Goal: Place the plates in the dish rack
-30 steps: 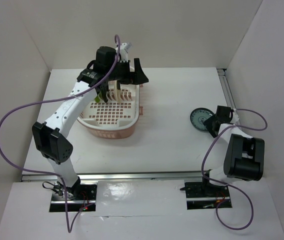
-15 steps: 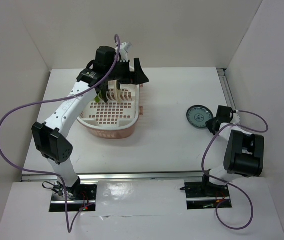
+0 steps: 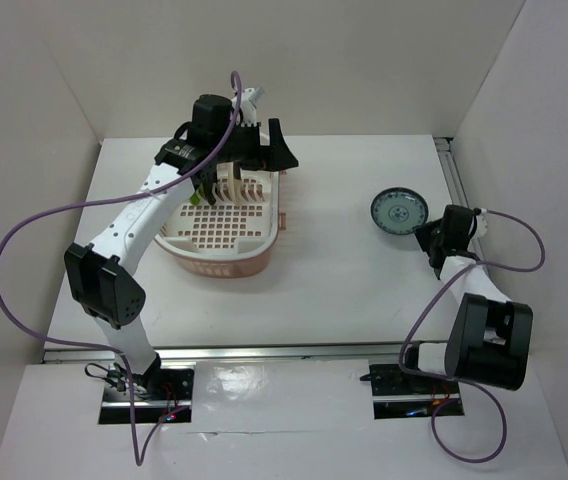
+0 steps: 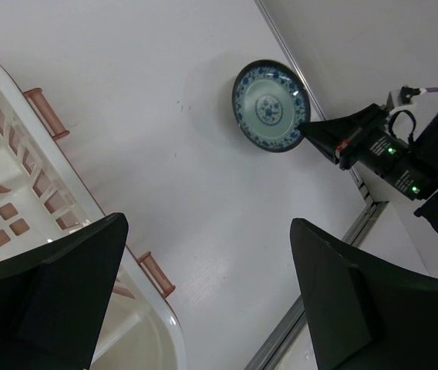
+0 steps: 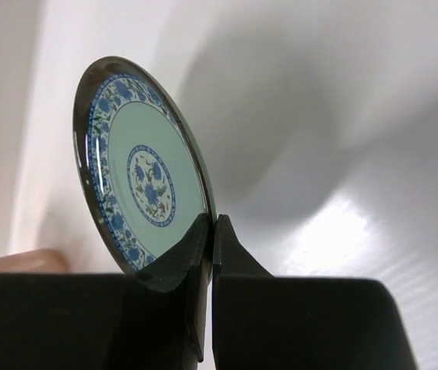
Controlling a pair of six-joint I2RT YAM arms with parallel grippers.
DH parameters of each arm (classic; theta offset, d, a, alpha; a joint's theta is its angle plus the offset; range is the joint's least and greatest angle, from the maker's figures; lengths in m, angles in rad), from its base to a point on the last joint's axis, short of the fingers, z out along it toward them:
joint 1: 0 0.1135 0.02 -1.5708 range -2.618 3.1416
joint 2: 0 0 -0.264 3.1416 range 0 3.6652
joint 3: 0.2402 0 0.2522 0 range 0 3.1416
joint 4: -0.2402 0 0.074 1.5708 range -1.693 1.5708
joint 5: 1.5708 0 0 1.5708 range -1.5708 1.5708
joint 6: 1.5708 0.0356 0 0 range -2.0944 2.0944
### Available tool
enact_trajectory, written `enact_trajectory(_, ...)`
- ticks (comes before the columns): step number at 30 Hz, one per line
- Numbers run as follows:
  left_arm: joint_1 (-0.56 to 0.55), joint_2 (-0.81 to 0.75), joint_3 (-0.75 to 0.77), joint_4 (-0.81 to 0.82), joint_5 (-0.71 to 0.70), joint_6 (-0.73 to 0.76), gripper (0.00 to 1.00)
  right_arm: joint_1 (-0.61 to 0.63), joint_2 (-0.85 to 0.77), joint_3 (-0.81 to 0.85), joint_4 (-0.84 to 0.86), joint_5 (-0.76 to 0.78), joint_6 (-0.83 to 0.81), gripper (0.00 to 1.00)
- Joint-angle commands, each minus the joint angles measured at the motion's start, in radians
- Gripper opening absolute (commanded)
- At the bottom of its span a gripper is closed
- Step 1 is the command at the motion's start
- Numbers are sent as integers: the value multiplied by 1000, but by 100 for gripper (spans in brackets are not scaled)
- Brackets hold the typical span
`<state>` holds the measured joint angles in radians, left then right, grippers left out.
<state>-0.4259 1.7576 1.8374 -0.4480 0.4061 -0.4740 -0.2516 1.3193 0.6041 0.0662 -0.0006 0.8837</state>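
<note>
A teal-blue plate (image 3: 397, 213) with a pale centre and blue flower border is at the right of the table. My right gripper (image 3: 427, 236) is shut on its near rim. In the right wrist view the plate (image 5: 146, 177) stands on edge, its rim pinched between my closed right gripper (image 5: 213, 225). The dish rack (image 3: 226, 263) sits left of centre, white with a salmon base. A lime green plate (image 3: 195, 196) shows in its far left end, partly hidden. My left gripper (image 3: 261, 152) hangs open over the rack's far end, holding nothing. The left wrist view shows the plate (image 4: 269, 108) and the rack's rim (image 4: 161, 324).
A metal rail (image 3: 456, 182) runs along the table's right edge. White walls close in the back and both sides. Upright dividers (image 3: 232, 186) stand in the rack under my left arm. A purple cable (image 3: 24, 235) loops out to the left.
My right gripper has shut on the teal-blue plate's rim and carried it a little farther from the arm bases. My left arm has not moved.
</note>
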Motion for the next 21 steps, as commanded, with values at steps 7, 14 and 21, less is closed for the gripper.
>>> enact_trajectory(7,4,12,3,38,27,6,100,8,-75,95,329,-321,-34,0)
enact_trajectory(14,4,56,32,57,75,6,100,184,67,347,417,-706,-156,0)
enact_trajectory(21,4,75,33,57,76,6,94,330,135,462,373,-717,-215,0)
